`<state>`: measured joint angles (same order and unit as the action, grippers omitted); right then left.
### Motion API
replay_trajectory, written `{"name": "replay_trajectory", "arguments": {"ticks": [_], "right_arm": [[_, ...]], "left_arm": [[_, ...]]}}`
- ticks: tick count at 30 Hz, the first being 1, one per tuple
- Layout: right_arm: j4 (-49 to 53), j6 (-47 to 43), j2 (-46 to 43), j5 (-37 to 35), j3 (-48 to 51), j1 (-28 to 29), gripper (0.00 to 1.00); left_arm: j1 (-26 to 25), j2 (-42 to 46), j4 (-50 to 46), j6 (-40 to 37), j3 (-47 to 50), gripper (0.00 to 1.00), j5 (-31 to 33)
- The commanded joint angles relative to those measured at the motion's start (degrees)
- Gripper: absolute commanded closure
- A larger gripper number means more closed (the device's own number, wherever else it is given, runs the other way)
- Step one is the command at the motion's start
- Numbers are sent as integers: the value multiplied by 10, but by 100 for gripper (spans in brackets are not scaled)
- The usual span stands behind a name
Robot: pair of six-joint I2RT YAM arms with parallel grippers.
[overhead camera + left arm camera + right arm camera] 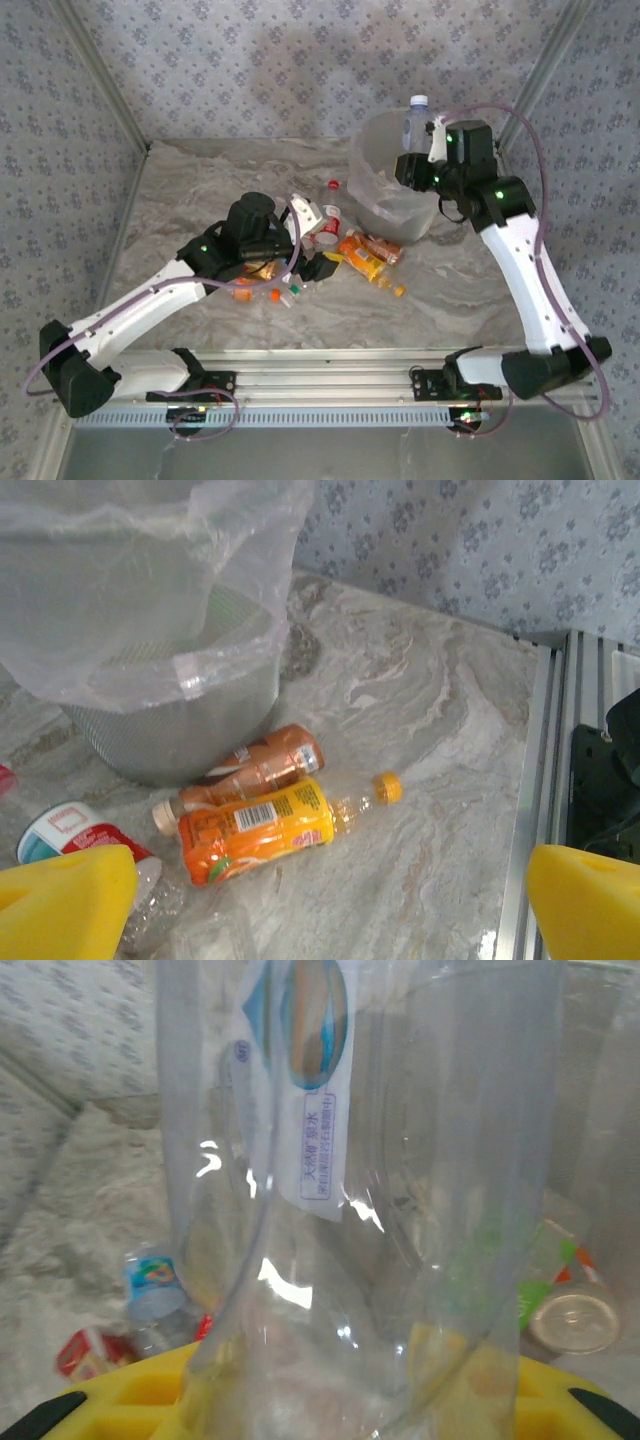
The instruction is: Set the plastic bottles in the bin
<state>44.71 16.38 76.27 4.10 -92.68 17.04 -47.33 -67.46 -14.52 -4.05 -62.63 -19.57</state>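
- Top external view: the right gripper [428,150] is clamped on a clear bottle [416,122] with a pale cap. It holds the bottle upright over the bin [362,165], which stands at the far right of the table [200,180].
- Right wrist view: the bottle's lower body sits between the yellow fingers [120,1410], which are closed as far as the bottle allows. Treat this as a secure hold, with the drop not yet made.
- Left wrist view: the left gripper [330,905] stands fully open with nothing between its yellow fingertips [65,900]. It hovers high over the loose bottles [325,235] at mid-table.
- An orange-label bottle [255,830] lies on its side just ahead of the open jaws. It touches a brown-label bottle [270,765], which rests near the foot of the bin.
- Done so far: you cannot confirm a count. The bag liner [200,540] and the translucent wall blur whatever is inside the bin.
- In hand: one bottle — the clear one — needs only a release to go in.
- Left to do: the whole mid-table cluster, at least half a dozen bottles, plus one lying just beside the bin on its near-left side. Judge the task as well short of half complete.
- Likely next pick for the left arm: the orange-label bottle, the one closest to the open jaws.
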Motion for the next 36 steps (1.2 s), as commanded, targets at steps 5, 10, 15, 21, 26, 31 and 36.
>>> {"name": "replay_trajectory", "arguments": {"ticks": [5, 10, 15, 21, 26, 31, 36], "right_arm": [[21, -29, 100, -95, -50, -50, 58], [30, -37, 158, -115, -74, -63, 58], [41, -44, 200, -117, -95, -70, 54], [48, -37, 211, -127, -95, -75, 34], [50, -39, 198, -137, -103, -73, 28], [32, -52, 166, -139, -107, -69, 28], [24, -74, 121, -113, -104, -52, 28]], "left_arm": [[12, 4, 23, -12, -22, 0, -21], [12, 3, 29, -14, -7, 0, 0], [12, -5, 31, -9, -4, 0, 1], [6, -19, 36, -5, 5, 0, 11], [1, -26, 44, 3, 16, 0, 22], [1, -24, 42, 4, 15, 0, 23], [1, -18, 39, 4, 12, 0, 29]]}}
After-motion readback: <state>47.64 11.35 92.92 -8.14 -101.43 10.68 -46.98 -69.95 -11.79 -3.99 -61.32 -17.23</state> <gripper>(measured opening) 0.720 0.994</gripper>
